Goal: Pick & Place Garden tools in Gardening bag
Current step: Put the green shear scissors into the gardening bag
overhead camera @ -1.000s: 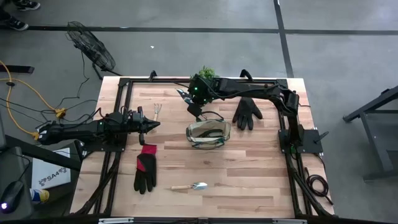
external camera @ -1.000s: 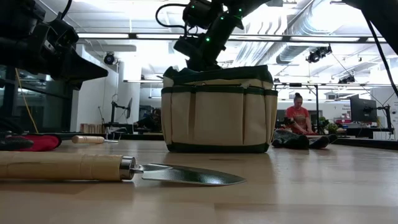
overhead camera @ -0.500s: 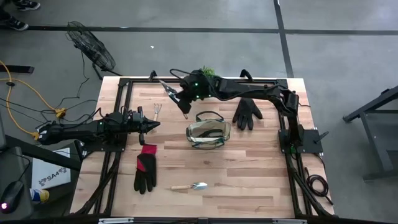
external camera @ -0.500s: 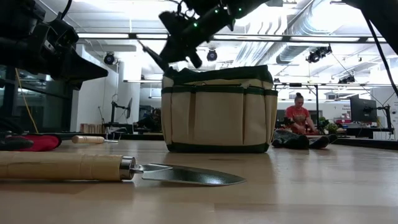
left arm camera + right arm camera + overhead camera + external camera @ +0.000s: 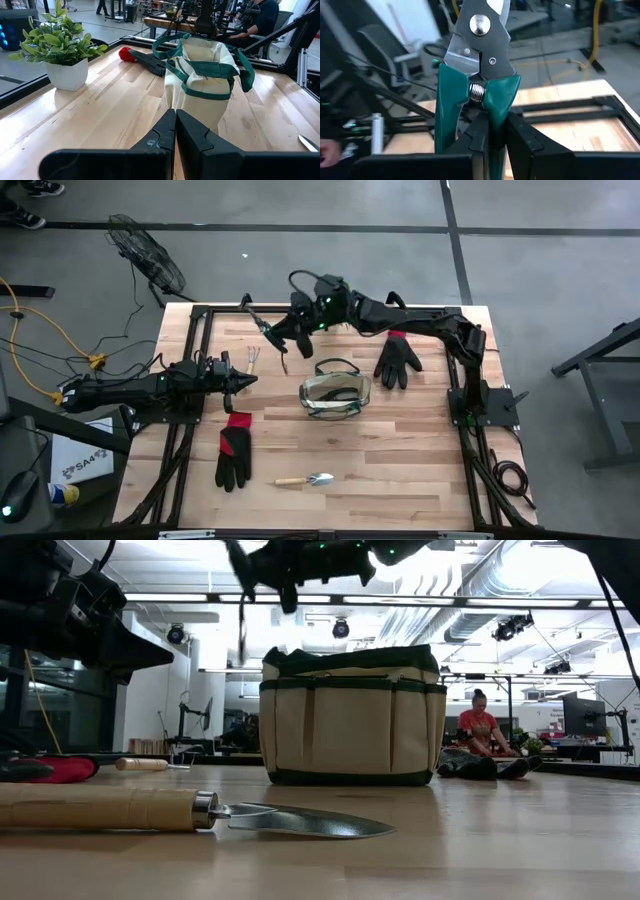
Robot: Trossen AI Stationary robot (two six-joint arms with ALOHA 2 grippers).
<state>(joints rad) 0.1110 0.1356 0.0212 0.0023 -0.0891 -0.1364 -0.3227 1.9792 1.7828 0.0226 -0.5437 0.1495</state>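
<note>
You have the table (image 5: 400, 440) filling the middle of the high view, with both arms reaching in from its sides.

Your right arm runs from its base at the right edge, along the top of the table and out toward upper centre, its forearm passing above one black glove (image 5: 397, 362). Its wrist is raised off the wood. The right tool (image 5: 492, 131) is clamped on the pruning shears (image 5: 477, 65), gripping the green handles, with the metal blades pointing away past the fingers. In the high view the shears (image 5: 262, 326) sit at the upper left of the bag, well above the table; in the low view they hang at the top of the frame, left of the bag's top edge.

Your left arm lies low across the left side of the table, pointing right toward the bag. The left tool (image 5: 175, 131) is closed, fingertips pressed together with nothing between them.

The gardening bag (image 5: 335, 394) stands upright at the table's centre, mouth open; what lies inside you cannot tell from these views. Beyond it the left wrist view shows a potted plant (image 5: 60, 50).

The second glove (image 5: 234, 450) lies at the lower left, below the left tool. A wooden-handled trowel (image 5: 305, 479) lies at lower centre. The small hand rake (image 5: 254, 357) rests just above the left tool.
</note>
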